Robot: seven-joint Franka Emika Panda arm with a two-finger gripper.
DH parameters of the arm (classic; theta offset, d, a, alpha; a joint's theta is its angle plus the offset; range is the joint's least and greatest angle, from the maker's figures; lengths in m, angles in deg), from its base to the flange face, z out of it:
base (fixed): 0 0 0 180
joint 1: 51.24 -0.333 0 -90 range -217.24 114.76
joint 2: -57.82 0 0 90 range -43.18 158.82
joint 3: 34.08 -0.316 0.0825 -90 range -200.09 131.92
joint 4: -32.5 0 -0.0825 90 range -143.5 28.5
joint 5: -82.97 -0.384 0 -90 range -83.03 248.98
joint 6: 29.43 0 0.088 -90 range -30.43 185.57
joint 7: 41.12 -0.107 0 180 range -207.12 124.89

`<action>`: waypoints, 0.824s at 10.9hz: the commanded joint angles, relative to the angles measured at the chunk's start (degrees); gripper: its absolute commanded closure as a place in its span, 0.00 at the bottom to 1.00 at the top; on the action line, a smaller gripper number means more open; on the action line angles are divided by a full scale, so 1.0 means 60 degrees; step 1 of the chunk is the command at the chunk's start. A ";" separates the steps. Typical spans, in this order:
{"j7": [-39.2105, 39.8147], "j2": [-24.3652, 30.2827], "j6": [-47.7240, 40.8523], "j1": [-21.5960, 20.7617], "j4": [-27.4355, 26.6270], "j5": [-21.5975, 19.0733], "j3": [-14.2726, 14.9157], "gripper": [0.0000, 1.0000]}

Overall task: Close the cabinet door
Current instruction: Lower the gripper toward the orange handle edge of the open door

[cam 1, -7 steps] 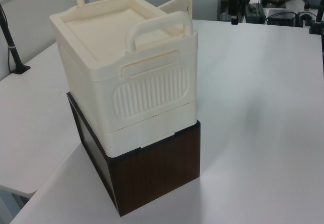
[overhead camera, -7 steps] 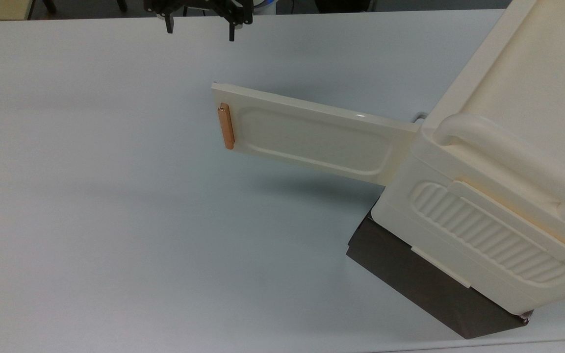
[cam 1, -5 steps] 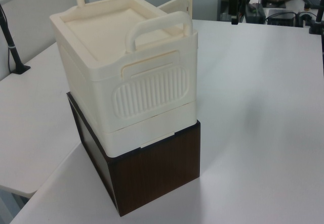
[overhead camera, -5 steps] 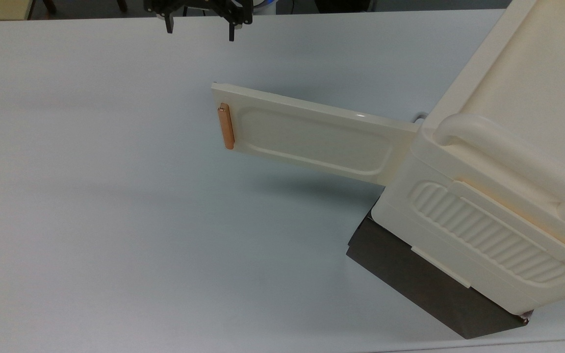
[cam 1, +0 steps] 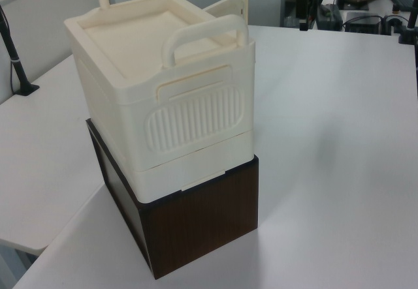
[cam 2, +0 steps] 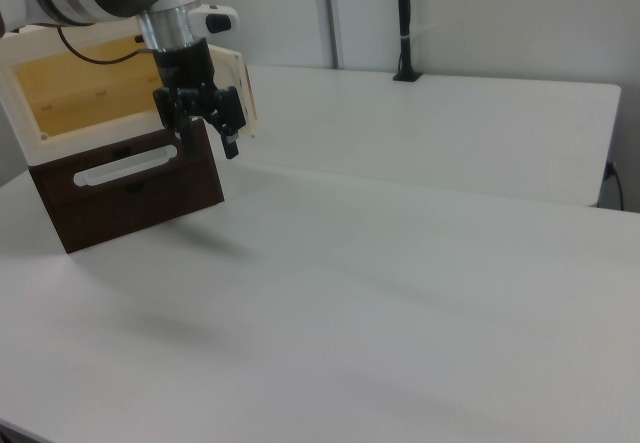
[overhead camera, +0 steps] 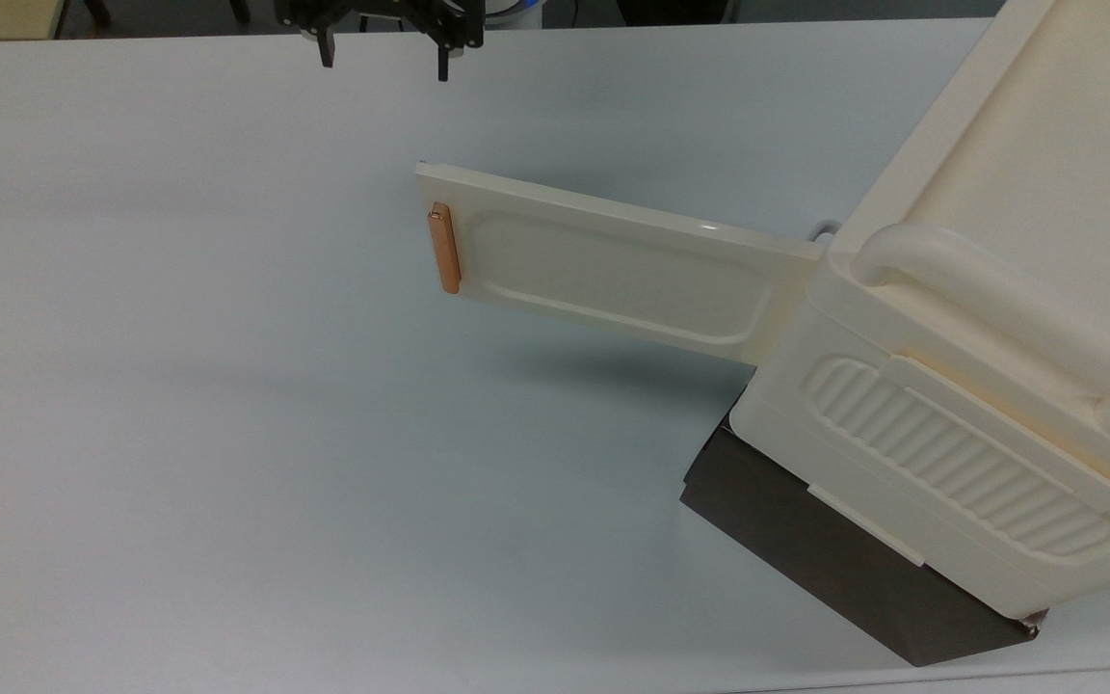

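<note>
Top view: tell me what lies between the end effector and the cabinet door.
Nothing but bare white table. In the top view, the open end effector hangs apart from the cabinet door, with no object between them.

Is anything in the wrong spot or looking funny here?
Yes. The cabinet door is swung wide open, sticking far out over the table in the top view, so the cream cabinet shows its yellowish inside. The hand, fingers apart, hangs away from the door. Nothing looks spilled or broken.
</note>
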 commanded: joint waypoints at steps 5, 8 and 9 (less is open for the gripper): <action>0.0592 0.0179 0.1110 0.0130 0.0105 -0.0931 0.0036 1.00; 0.0592 0.0164 0.3088 0.0144 0.0573 -0.1707 0.0051 1.00; 0.0491 0.0150 0.3891 0.0115 0.0647 -0.1752 0.0036 1.00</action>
